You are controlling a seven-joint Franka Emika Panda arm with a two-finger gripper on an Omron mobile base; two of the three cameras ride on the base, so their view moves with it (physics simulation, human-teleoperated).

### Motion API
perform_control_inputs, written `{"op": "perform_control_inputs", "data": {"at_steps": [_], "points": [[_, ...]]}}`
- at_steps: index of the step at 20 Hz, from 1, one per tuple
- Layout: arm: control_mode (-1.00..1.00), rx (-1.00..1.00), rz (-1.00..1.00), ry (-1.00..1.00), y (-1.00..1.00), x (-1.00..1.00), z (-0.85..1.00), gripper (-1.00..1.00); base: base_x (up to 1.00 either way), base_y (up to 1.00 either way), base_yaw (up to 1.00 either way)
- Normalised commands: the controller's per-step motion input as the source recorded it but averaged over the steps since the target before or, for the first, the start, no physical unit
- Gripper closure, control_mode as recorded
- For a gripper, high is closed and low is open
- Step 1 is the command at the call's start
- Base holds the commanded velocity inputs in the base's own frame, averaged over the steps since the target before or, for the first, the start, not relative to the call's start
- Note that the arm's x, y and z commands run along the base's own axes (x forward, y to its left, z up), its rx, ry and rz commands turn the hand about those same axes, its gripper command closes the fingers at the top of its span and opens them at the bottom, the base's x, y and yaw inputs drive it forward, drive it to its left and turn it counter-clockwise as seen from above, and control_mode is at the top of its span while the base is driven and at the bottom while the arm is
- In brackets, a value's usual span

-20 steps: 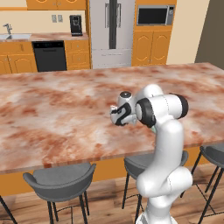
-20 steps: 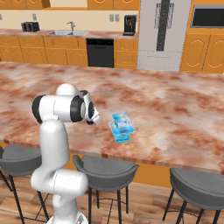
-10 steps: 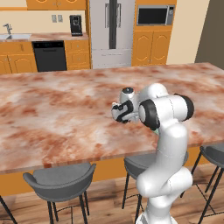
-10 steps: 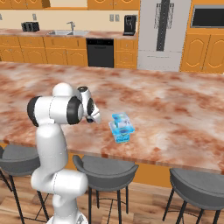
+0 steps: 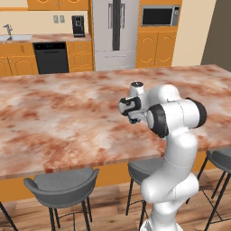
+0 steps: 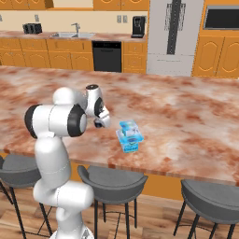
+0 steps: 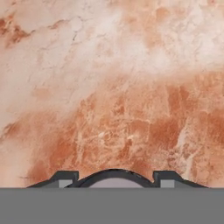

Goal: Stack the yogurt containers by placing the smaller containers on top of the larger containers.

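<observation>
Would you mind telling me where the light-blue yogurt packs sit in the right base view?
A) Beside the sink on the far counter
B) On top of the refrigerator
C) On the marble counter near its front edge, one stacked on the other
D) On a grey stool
C: the smaller light-blue pack rests on the wider light-blue pack, on the marble counter near its front edge, to the right of the arm.
</observation>
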Motion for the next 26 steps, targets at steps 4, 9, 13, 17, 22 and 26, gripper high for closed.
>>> {"op": "perform_control_inputs", "data": {"at_steps": [4,9,13,17,22,26], "points": [[-1.0,0.03,-0.03,0.09,-0.12,-0.1,0.46,1.0,0.0,0.0,0.0],[-1.0,0.02,-0.02,0.02,-0.02,-0.16,0.39,1.0,0.0,0.0,0.0],[-1.0,0.0,-0.03,0.0,0.0,-0.22,0.32,1.0,0.0,0.0,0.0],[-1.0,0.0,-0.04,0.0,0.0,-0.26,0.3,1.0,0.0,0.0,0.0],[-1.0,0.01,-0.05,0.0,0.0,-0.29,0.3,1.0,0.0,0.0,0.0],[-1.0,0.01,-0.06,-0.01,0.0,-0.29,0.25,1.0,0.0,0.0,0.0]]}}
